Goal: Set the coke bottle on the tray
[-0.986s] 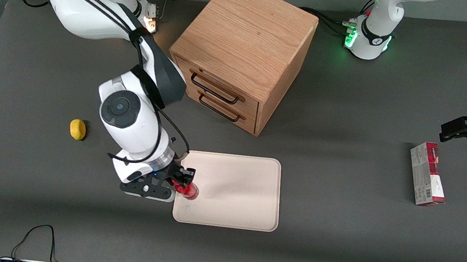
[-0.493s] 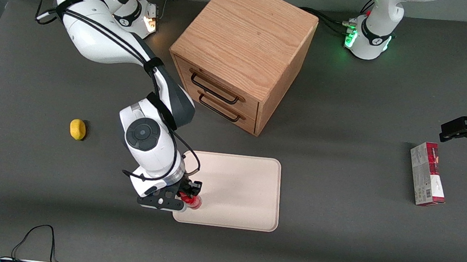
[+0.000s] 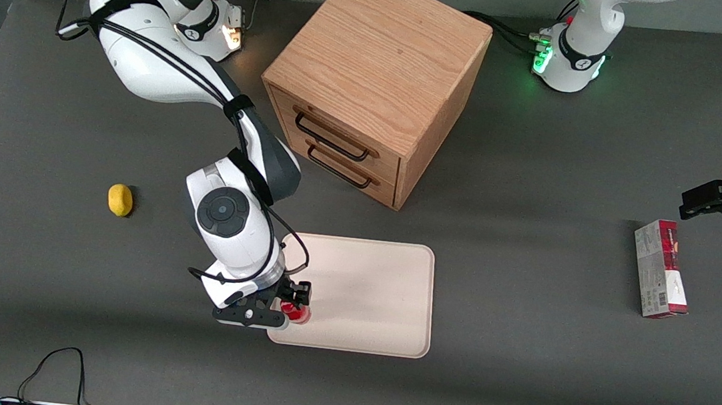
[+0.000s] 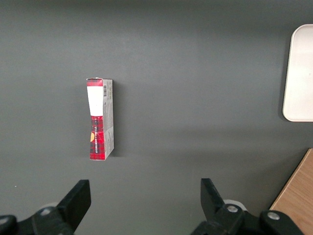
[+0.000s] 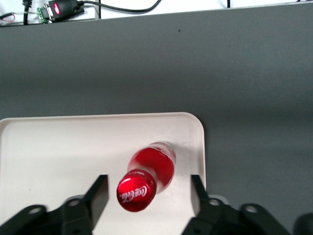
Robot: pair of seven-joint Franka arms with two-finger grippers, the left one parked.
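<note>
Near the corner of the large flat cream-beige tray (image 5: 58,147) with its low raised rim, the small glossy red coke bottle (image 5: 146,177) with the red cap stands on the tray floor, upright or very nearly so, close to the rim at the working arm's end and the edge nearest the front camera. My gripper (image 5: 146,196) is just above it, and my two black fingers (image 5: 95,196) stand apart on either side of the cap with clear gaps, so I judge the jaws released and the bottle resting on its own base. To finish well, I should lift straight up along the bottle's axis, without drifting sideways, since a brush against the narrow neck could tip it over the nearby rim. Farther off on the dark grey table (image 3: 534,214) are the oak-coloured wooden drawer cabinet (image 3: 373,83), a small yellow lemon-like lump (image 3: 120,199), and, toward the parked arm's end, a red-and-white rectangular carton (image 3: 661,268).
</note>
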